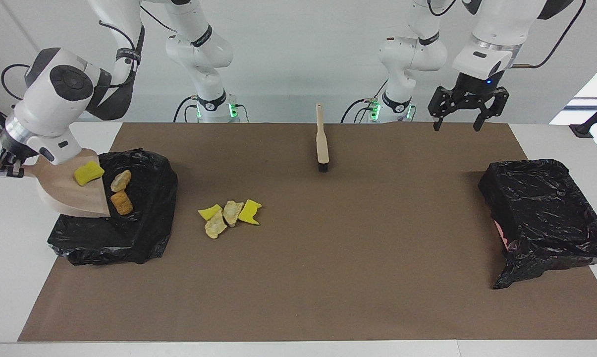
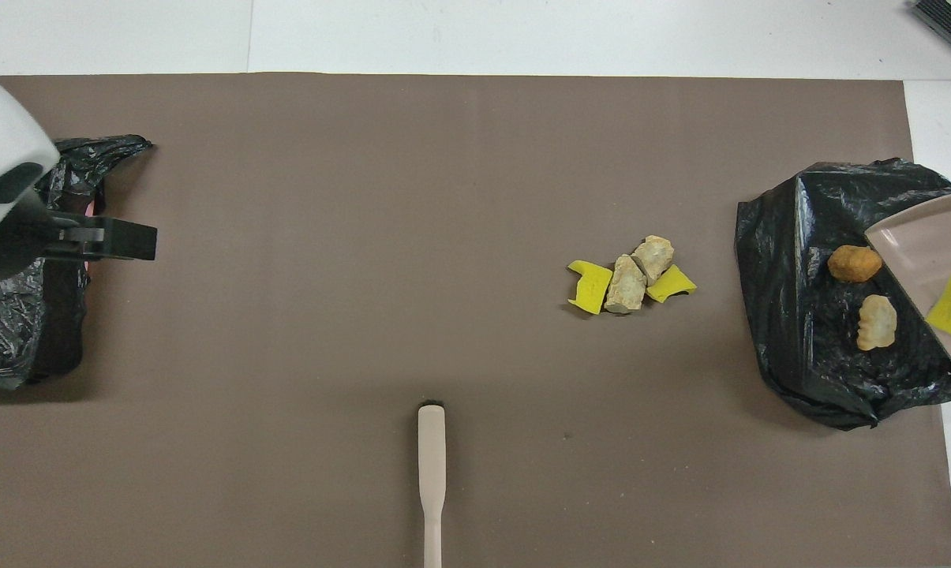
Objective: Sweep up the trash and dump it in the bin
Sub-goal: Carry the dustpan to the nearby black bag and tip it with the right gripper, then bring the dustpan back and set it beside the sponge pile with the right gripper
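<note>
While the right gripper (image 1: 8, 166) pinches the handle of the dustpan (image 1: 63, 191) in the facing view, it tips the pan so its open edge hangs over the black-lined bin (image 1: 144, 223) at the right arm's end of the table, which lets the load slide out: two golden-brown lumps (image 1: 121, 192) lie just off the pan's lip on the liner, and one yellow sponge piece (image 1: 88, 173) sits on the pan, nearest that gripper. Four scraps (image 1: 230, 213) lie clustered on the brown mat, well apart from both grippers, not yet swept. Raised over the left arm's end, the left gripper (image 1: 456, 124) is spread and empty, still moving away, with the brush (image 1: 321, 144) lying free on the mat. From overhead, the left gripper (image 2: 104, 241) covers the edge of the second bin (image 2: 17, 347), and the pan (image 2: 921, 244) slants over the first bin (image 2: 799, 331), the lumps (image 2: 854, 263) below its lip.
</note>
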### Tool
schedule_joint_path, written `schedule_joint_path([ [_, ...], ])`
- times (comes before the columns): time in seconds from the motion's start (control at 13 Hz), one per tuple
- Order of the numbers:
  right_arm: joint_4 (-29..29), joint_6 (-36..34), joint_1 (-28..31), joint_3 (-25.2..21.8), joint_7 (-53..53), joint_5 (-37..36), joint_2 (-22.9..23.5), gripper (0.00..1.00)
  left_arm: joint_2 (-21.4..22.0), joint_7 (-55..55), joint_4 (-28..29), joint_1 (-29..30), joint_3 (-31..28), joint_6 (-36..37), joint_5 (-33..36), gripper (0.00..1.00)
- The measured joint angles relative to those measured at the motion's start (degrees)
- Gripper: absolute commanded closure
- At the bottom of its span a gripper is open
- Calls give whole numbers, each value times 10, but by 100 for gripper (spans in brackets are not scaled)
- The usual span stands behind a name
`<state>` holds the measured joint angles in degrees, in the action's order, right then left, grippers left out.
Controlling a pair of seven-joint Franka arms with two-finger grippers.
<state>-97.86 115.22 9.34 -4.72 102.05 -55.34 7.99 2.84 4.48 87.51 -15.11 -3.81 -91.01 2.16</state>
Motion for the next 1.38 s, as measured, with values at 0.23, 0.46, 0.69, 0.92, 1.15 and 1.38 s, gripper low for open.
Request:
schedule_joint_path([
  [0.23,-3,-17,-1,-1,-79,0,-15,100,-2,-47,-8,45,0,15,-19,0],
  [0.46,-15,-20,2,-4,-127,0,-16,100,-4,-63,-8,65,0,35,-25,0],
  [0.69,-58,-20,1,-4,-150,-40,-39,100,-4,-72,-9,66,1,52,-25,0],
  [0.92,-80,-20,-3,1,-148,-50,-77,100,-4,-100,-9,73,0,58,-25,0],
  [1.15,-83,-84,-7,3,-134,27,-142,100,-4,-106,-10,74,1,58,-25,0],
  [1.38,-93,-126,-8,6,-140,77,-165,100,-4,-106,-14,74,2,59,-25,0],
])
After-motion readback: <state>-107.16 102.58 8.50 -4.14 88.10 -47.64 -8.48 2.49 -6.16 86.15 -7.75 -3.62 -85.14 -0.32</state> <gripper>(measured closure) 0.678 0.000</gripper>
